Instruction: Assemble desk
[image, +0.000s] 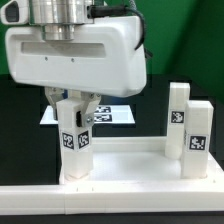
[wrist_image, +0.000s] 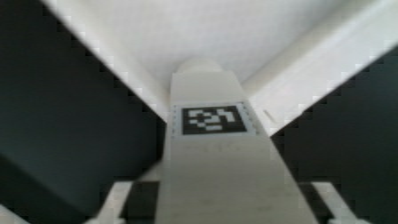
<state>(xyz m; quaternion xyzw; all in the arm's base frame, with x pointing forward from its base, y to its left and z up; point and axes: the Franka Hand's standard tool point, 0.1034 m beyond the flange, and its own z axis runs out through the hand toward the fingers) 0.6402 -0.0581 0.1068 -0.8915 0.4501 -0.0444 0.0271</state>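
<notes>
Unfortunately, the big white body of the arm fills the upper half of the exterior view and covers most of the scene behind it. The gripper (image: 77, 108) shows only as two light fingers (image: 60, 103) coming out below this body, at the centre left of the frame. They stand on both sides of the top of one white leg (image: 76, 141). It looks as if the jaws are clamped on this leg, but whether the pads really press on it I cannot tell for sure.

This leg is a square post. It stands upright at the lower left of the frame, in the left corner of the desk top (image: 130, 160). The desk top is a white tray with a low rim, and its front edge runs just above the bottom of the picture. Two other white legs (image: 187, 128) stand upright close together at the right side of the frame, on the right end of the tray.

Each leg carries small black-and-white tags, patterns only, with no readable letters. The marker board (image: 112, 115) lies flat on the dark counter (image: 185, 50) behind the held leg, half hidden by the arm.

In the wrist view the leg (wrist_image: 217, 160) runs from the bottom of the frame to the centre, blurred, with one tag (wrist_image: 214, 119) on it. The fingers at the lower corners are hard to make out.
</notes>
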